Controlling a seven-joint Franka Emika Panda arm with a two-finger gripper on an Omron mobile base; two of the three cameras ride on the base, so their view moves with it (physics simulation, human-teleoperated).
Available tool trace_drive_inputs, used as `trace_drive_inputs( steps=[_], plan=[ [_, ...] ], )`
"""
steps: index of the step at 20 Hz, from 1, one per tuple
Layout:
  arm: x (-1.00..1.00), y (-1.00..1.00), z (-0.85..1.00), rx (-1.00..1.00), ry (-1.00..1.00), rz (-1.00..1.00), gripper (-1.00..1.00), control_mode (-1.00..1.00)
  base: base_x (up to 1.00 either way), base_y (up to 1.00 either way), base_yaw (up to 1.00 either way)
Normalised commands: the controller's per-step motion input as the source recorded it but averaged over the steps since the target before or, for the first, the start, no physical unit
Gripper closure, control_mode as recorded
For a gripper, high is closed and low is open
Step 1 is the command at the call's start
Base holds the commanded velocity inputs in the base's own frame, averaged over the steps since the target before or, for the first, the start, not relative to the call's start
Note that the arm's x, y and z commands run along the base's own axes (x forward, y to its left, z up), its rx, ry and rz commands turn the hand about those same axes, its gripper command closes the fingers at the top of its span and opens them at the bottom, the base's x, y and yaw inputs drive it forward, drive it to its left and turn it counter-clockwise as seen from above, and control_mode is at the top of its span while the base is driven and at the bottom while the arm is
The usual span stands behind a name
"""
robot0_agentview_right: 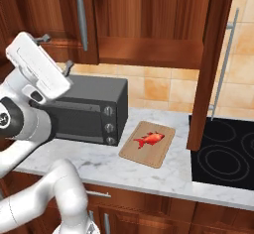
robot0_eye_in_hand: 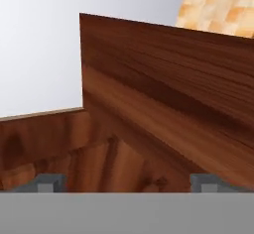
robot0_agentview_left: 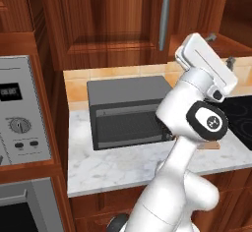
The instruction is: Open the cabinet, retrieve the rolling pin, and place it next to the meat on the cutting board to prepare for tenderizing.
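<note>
Rolling pin: I cannot find it in any picture; the open cabinet's shelf looks bare where it shows, so the pin probably lies deeper in or on a part of the shelf that is hidden.

Left base view
- cabinet [robot0_agentview_left: 106, 17]: a closed raised-panel door with a silver bar handle [robot0_agentview_left: 164, 18] hangs above the toaster oven [robot0_agentview_left: 129, 110].
- arm: it rises from the near right and reaches up toward the far right; the hand's white body is lifted beside the open section.
- cutting board [robot0_agentview_left: 212, 146]: just a small tan corner peeks out from behind the arm's elbow.

Right base view
- cabinet [robot0_agentview_right: 149, 17]: the right door [robot0_agentview_right: 212, 64] is swung out toward the near side, edge-on; the plain shelf [robot0_agentview_right: 149, 49] inside is exposed.
- meat [robot0_agentview_right: 150, 139]: a small red fish lying on the cutting board [robot0_agentview_right: 147, 144], which sits flat on the marble counter [robot0_agentview_right: 99, 163] between the toaster oven and the black cooktop [robot0_agentview_right: 223, 151].
- hand: raised at the far left, near the left door's handle, well apart from the board.

Hand view
- gripper [robot0_eye_in_hand: 127, 181]: fingertips [robot0_eye_in_hand: 48, 181] spread wide, nothing between them; released.
- ahead: a wood panel edge and inner wood surfaces of the cabinet, close in front.

Step in hand: opening is done, judging by the swung door; the retrieval is starting.

Next move: steer the open hand into the cabinet opening, find the pin on the shelf, line the jaws across its slim shaft and close; the open door standing near the path is the thing to avoid.
</note>
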Motion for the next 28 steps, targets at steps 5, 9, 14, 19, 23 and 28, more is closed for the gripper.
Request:
trace_drive_inputs(
  steps=[5, 9, 14, 19, 23, 28],
  plan=[
    [0.13, 0.49, 0.37, 0.34, -0.22, 0.27, -1.00, -1.00, 0.00, 0.00, 0.00],
    [0.00, 0.10, 0.25, 0.42, -0.29, 0.32, -1.00, -1.00, 0.00, 0.00, 0.00],
    [0.18, 0.00, 0.07, 0.48, -0.29, 0.36, -1.00, -1.00, 0.00, 0.00, 0.00],
    [0.36, -0.12, 0.05, 0.37, -0.24, 0.34, -1.00, -1.00, 0.00, 0.00, 0.00],
    [0.18, -0.22, 0.20, 0.11, -0.09, 0.25, -1.00, -1.00, 0.00, 0.00, 0.00],
    [0.00, -0.16, 0.01, -0.25, 0.02, 0.10, -1.00, -1.00, 0.00, 0.00, 0.00]
  ],
)
